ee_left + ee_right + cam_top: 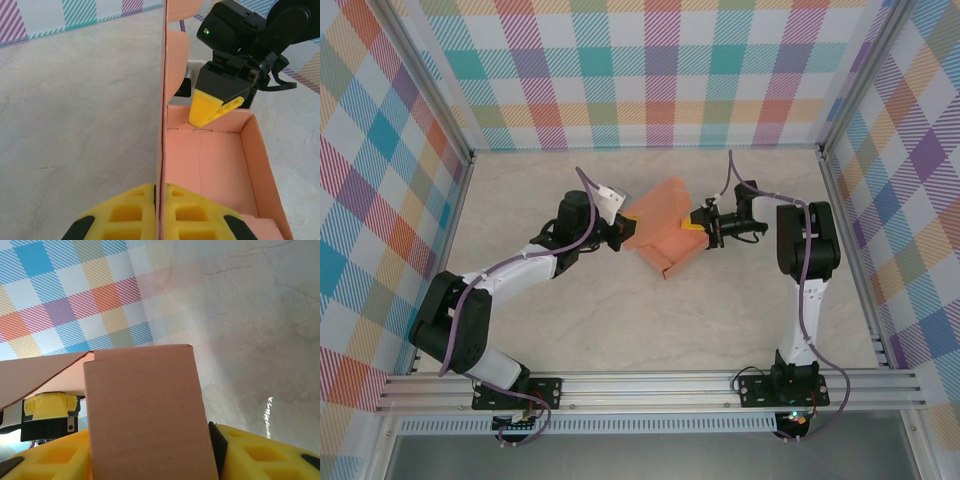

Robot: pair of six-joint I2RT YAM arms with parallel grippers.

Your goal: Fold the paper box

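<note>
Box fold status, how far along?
Done: the box has a floor, side wall and end wall standing, forming an open tray. In hand: left gripper is shut on the tall side panel; right gripper has its jaws astride the end wall, grip unclear. Left: that tall panel and its tabs stand unfolded, so the top is open.

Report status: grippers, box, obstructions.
Left gripper shut on paper box side wall. Right gripper straddling its end flap, grip unconfirmed. Box part-folded, walls up. No obstruction seen.
</note>
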